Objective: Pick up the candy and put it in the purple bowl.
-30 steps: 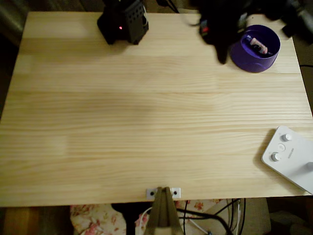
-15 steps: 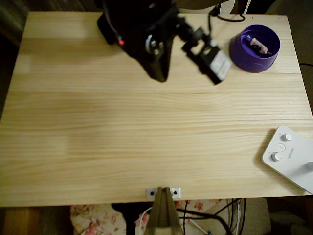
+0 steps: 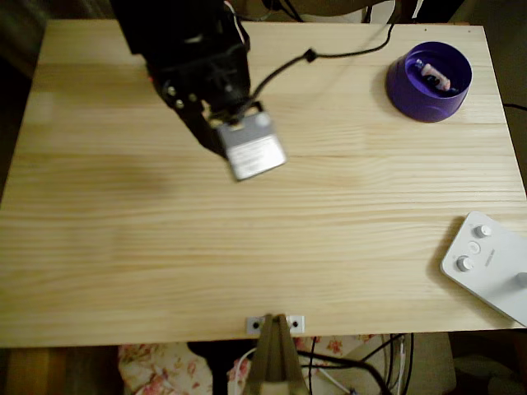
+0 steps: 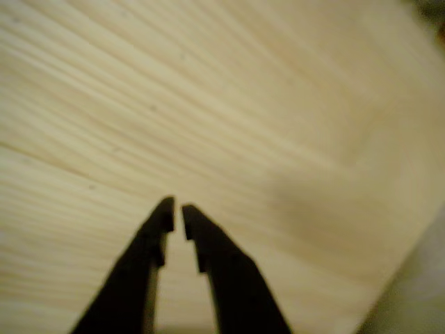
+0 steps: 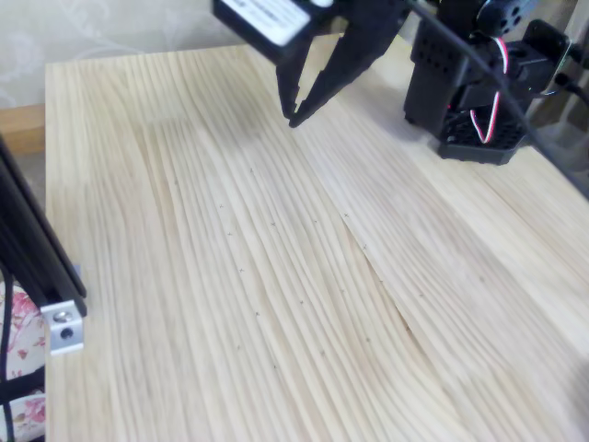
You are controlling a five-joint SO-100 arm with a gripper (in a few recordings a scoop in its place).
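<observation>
The candy [image 3: 436, 76] lies inside the purple bowl [image 3: 412, 97] at the worktop's [image 3: 272, 239] far right corner. The arm has swung away left; its jaws [image 4: 176, 213] are almost pressed together, holding nothing. The job looks done.

Pale wooden worktop [image 3: 329, 206]; white device with knobs [image 3: 486, 263] at its lower right edge in the overhead view; small metal bracket [image 3: 275, 324] on the near edge.
</observation>
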